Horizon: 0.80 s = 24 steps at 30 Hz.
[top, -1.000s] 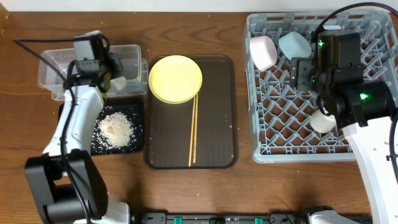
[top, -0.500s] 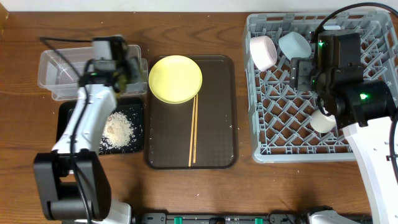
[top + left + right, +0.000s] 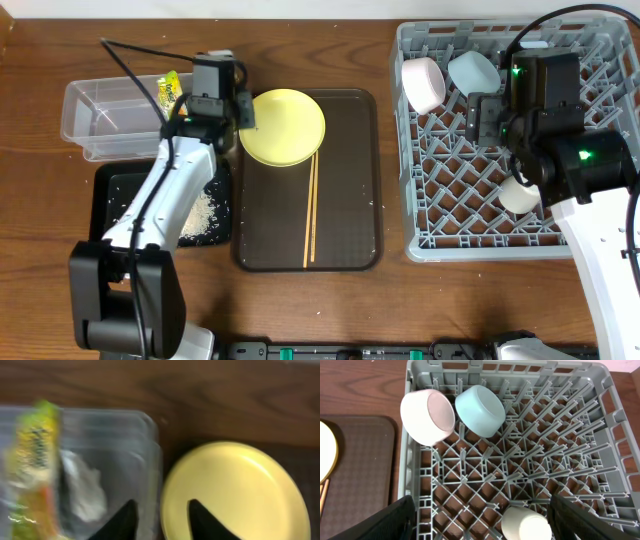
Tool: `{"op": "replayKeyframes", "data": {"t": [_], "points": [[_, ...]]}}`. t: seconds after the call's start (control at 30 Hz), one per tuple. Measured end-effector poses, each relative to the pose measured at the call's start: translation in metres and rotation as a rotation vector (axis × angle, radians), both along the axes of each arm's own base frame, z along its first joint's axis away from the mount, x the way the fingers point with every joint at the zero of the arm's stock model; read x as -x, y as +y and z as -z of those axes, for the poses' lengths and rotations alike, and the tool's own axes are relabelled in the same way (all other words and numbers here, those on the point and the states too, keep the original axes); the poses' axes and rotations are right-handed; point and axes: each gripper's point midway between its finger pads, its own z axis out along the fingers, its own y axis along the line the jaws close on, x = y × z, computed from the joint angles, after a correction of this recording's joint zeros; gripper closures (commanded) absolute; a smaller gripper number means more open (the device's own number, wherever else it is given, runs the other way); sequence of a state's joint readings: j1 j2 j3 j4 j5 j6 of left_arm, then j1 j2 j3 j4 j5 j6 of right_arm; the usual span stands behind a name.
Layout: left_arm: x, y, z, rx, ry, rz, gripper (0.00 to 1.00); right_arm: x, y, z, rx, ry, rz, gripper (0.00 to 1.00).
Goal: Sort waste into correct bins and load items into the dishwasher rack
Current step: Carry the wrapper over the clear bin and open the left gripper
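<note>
The left arm's fingers are spread a modest way with nothing pinched between them. They hang right over the seam where the clear tub meets the yellow plate.

To the left of those fingers, in the tub, is the snack wrapper. It's a glossy green-and-orange strip, blurred in the wrist view, and its long axis runs away from the robot toward the back of the bench. Just beside the wrapper, nearer the fingers, is the crumpled white paper scrap, a soft rumpled lump.

The plate is just right of the fingers. It's round, smooth and flat-lying on the dark brown serving tray. The thin wooden chopsticks lie side by side there, pointing front to back, with their far ends at the plate's rim.

Nearer the robot than the fingers is the shallow black tray, which holds a grainy white scatter of rice.

Over on the right, that arm's fingers are spread wide and empty above the grey dishwasher rack, with its lattice of upright pegs. Ahead of them and to the left, the white bowl and the light blue bowl are tipped on their sides, touching. The small pale cup sits close below the fingers.
</note>
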<state>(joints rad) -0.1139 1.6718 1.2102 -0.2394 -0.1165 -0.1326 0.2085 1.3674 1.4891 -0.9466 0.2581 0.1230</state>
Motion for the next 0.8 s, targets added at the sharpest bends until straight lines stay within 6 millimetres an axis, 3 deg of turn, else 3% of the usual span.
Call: {"op": "replayKeyframes", "data": {"t": [0.27,0.4,0.63,0.8], "points": [[-0.012,0.069,-0.019,-0.034,-0.095,-0.168,0.77,0.000,0.000,0.000,0.000,-0.001,0.000,0.17],[-0.014,0.094,-0.008,-0.040,-0.084,-0.222,0.76,0.000,0.000,0.000,-0.001,0.000,0.000,0.17],[-0.013,0.109,0.056,-0.050,0.054,-0.251,0.72,0.001,0.000,0.001,0.000,0.003,-0.001,0.17],[-0.017,0.109,0.051,-0.049,0.030,-0.251,0.62,0.001,0.000,0.001,0.001,0.006,0.000,0.17]]}}
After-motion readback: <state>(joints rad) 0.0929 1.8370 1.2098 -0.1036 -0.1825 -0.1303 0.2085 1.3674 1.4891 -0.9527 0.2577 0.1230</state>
